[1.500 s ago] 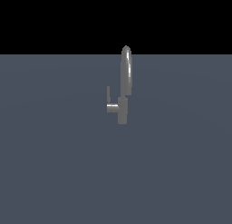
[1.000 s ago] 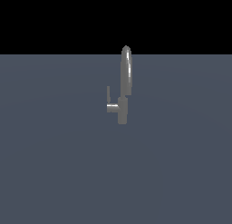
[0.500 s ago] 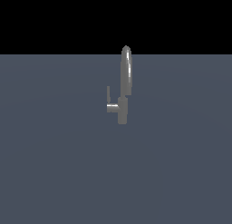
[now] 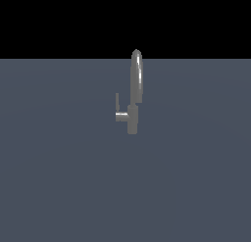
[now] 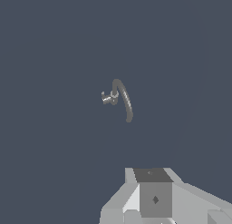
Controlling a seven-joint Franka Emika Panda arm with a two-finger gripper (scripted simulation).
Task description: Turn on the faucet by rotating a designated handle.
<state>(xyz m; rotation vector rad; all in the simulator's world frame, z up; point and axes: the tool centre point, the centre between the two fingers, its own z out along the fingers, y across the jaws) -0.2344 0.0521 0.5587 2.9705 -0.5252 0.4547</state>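
Note:
The faucet (image 4: 132, 119) is a small grey metal tap standing on the grey floor in the middle of the exterior view, with a tall narrow arched spout (image 4: 137, 77). The handle (image 4: 117, 109) is a thin L-shaped lever on the exterior view's left of the body, its slim bar pointing up. The wrist view looks down on the faucet (image 5: 123, 99) and the handle (image 5: 107, 99) from well above. Only grey parts of my gripper (image 5: 154, 198) show at that picture's edge, far from the faucet. Its fingertips show there. The gripper is out of the exterior view.
A flat grey floor (image 4: 59, 177) runs around the faucet on all sides. A black background lies beyond its far edge.

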